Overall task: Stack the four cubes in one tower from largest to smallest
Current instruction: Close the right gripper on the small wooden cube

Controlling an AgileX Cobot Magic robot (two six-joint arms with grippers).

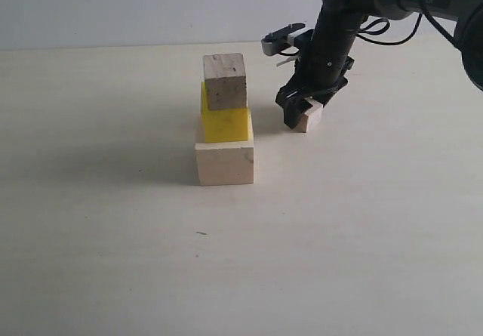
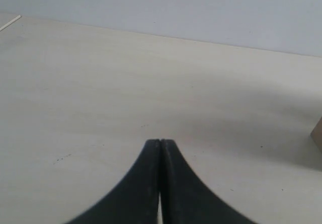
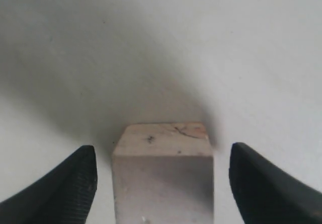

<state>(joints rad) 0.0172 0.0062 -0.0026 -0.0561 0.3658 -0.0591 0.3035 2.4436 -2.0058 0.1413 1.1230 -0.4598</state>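
Observation:
Three cubes stand stacked mid-table: a big pale wood cube (image 1: 225, 163) at the base, a yellow cube (image 1: 226, 117) on it, a speckled bare wood cube (image 1: 225, 80) on top. The tiny pale wood cube (image 1: 309, 116) (image 3: 163, 171) lies on the table to the right of the stack. My right gripper (image 1: 300, 111) (image 3: 162, 179) is down around it, open, with a gap on each side between the fingers (image 3: 75, 183) and the cube. My left gripper (image 2: 160, 142) is shut, empty, over bare table.
The pale tabletop (image 1: 113, 238) spreads wide around the stack. A white wall (image 1: 151, 4) runs behind it. In the left wrist view a wooden corner (image 2: 317, 133) shows at the frame's edge.

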